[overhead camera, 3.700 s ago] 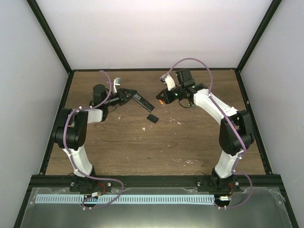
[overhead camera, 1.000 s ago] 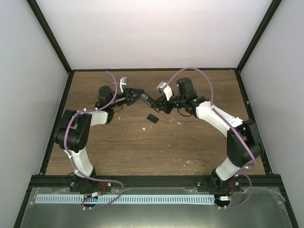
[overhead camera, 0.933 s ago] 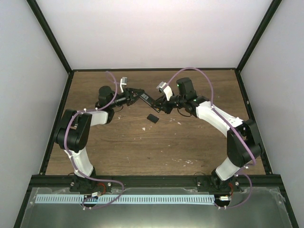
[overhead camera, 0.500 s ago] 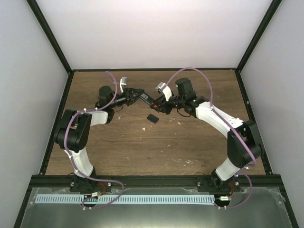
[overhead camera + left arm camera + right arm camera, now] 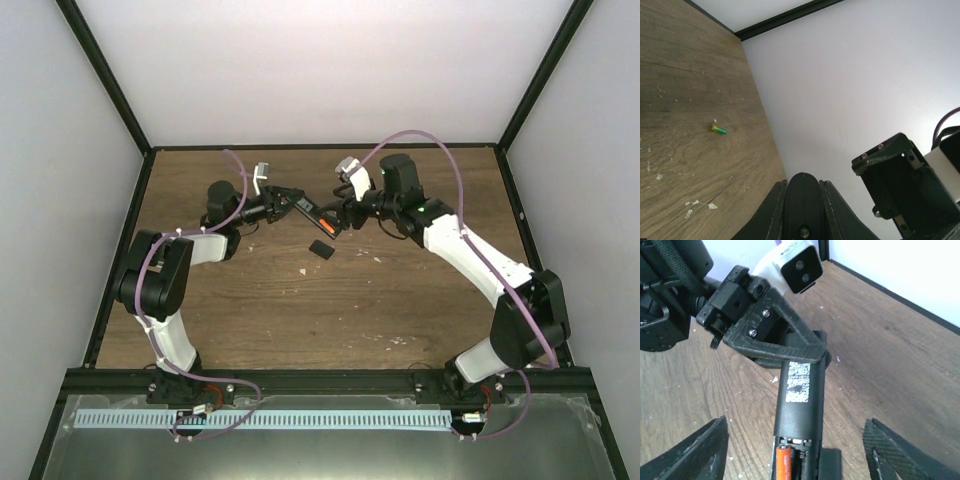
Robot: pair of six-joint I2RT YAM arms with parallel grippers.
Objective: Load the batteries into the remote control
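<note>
My left gripper (image 5: pixel 291 204) is shut on one end of the black remote control (image 5: pixel 312 214) and holds it above the table, label side up. In the left wrist view the remote's rounded end (image 5: pixel 802 200) sits tight between the two fingers of the left gripper (image 5: pixel 802 182). The right wrist view shows the remote control (image 5: pixel 800 400) with its compartment open. One orange battery (image 5: pixel 783 462) lies in the left slot. My right gripper (image 5: pixel 795 424) stands wide open astride that end, touching nothing. A second battery (image 5: pixel 718 130), green-ended, lies on the wood.
The small black cover piece (image 5: pixel 321 249) lies on the table just below the remote's free end and shows under it as the cover (image 5: pixel 830 464) in the right wrist view. Pale wood chips dot the tabletop (image 5: pixel 330 300). White walls enclose three sides.
My right gripper has opened wide and drawn back a little to the right, leaving the orange battery in the remote's compartment. The left arm and the remote have risen a little and moved to the right.
</note>
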